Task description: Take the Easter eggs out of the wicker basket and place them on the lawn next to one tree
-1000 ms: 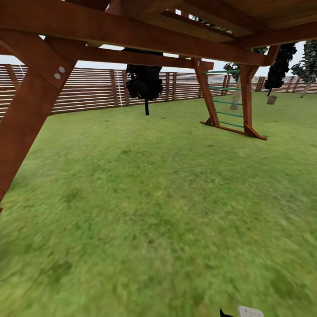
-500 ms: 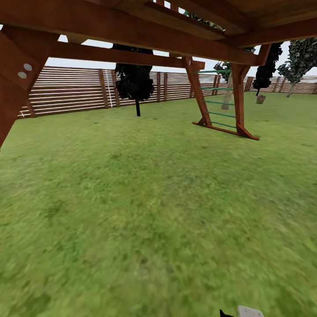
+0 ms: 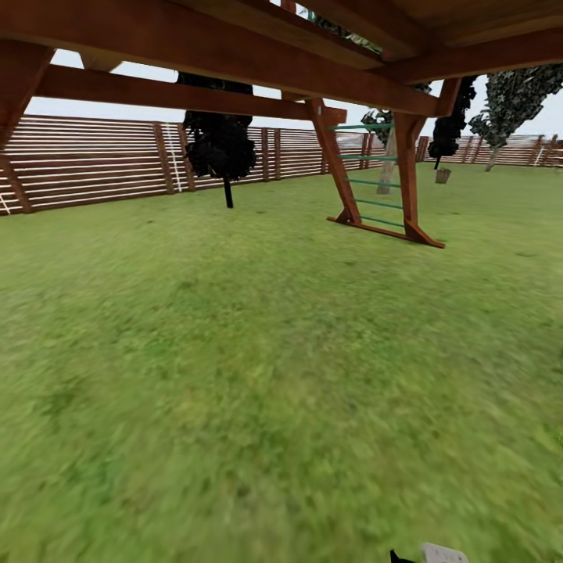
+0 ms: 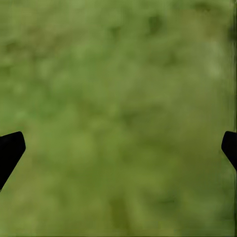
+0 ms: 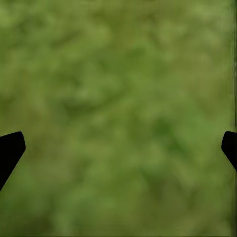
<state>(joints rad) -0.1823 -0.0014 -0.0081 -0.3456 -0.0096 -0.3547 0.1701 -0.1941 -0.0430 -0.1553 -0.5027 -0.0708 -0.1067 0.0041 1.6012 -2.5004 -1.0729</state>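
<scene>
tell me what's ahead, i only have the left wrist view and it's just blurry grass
Observer: The head view shows a wooden play frame overhead, with its green-runged ladder ahead to the right.
Operator: any basket out there
Observer: A small brown bucket shape, probably the wicker basket, stands far off on the lawn beyond the ladder. It is too small to tell whether it holds eggs.
Operator: right tool carrying anything
Observer: No. The right tool is open, with grass between its fingers.
</scene>
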